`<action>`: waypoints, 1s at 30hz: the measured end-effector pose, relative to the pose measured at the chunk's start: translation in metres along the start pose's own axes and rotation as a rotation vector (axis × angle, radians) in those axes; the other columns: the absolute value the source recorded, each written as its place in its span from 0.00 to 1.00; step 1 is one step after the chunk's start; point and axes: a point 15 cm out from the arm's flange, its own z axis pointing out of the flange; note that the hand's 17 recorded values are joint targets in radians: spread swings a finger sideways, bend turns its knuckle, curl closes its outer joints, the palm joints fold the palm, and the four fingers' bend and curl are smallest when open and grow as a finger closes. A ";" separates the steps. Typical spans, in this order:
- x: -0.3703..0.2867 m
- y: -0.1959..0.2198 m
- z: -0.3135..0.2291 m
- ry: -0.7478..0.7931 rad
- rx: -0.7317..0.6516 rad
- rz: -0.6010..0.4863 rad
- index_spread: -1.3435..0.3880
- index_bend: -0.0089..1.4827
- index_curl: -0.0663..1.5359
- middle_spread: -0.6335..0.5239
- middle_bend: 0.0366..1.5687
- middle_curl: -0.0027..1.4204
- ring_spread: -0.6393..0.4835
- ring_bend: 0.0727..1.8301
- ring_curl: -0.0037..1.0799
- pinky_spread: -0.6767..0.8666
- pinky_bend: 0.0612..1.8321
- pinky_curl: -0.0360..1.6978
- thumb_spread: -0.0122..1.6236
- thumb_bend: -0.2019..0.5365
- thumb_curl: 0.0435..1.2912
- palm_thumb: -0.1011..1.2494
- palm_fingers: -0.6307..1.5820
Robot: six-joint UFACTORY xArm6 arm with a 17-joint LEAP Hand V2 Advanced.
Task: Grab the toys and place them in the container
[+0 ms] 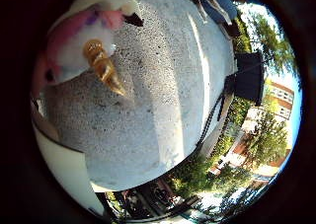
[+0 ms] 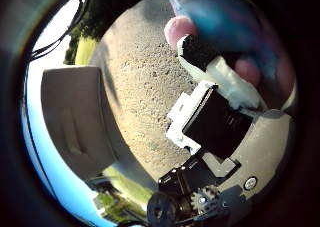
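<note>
A soft toy, pink and white with a purple patch and a golden spiral horn (image 1: pixel 97 58), is close to the palm in the little finger side view, above the concrete ground. In the thumb side view its blue and pink body (image 2: pixel 225 22) fills one corner. My right hand (image 2: pixel 212 112) has a white and black finger (image 2: pixel 222 72) curled against the toy and holds it up off the ground. A grey container (image 2: pixel 78 122) stands on the concrete a little away from the hand.
Rough concrete ground (image 1: pixel 158 96) lies below. A black boxy object (image 1: pixel 247 78) stands at the concrete's edge, with trees and buildings behind it. A white curved part (image 1: pixel 61 170) sits at the view's rim. Grass (image 2: pixel 82 49) borders the concrete past the container.
</note>
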 end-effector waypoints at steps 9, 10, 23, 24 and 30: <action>-0.005 0.000 -0.012 -0.007 0.003 -0.042 0.54 0.23 0.07 0.44 0.65 0.54 0.58 0.70 0.58 0.68 0.65 0.39 0.66 0.28 0.35 0.73 0.78; -0.005 -0.001 -0.014 -0.010 0.005 -0.039 0.52 0.27 0.07 0.43 0.67 0.55 0.56 0.70 0.60 0.66 0.67 0.40 0.65 0.29 0.36 0.76 0.78; -0.027 0.010 -0.086 -0.041 -0.002 -0.095 0.35 0.52 0.03 0.39 0.73 0.67 0.49 0.75 0.68 0.58 0.76 0.50 0.66 0.25 0.46 0.81 0.74; -0.031 0.013 -0.091 -0.047 -0.010 -0.102 0.34 0.53 0.03 0.39 0.74 0.67 0.49 0.75 0.68 0.57 0.77 0.51 0.66 0.25 0.47 0.81 0.74; -0.045 0.039 -0.117 -0.111 -0.080 -0.144 0.29 0.59 0.03 0.38 0.75 0.71 0.48 0.77 0.71 0.55 0.78 0.53 0.68 0.25 0.49 0.80 0.71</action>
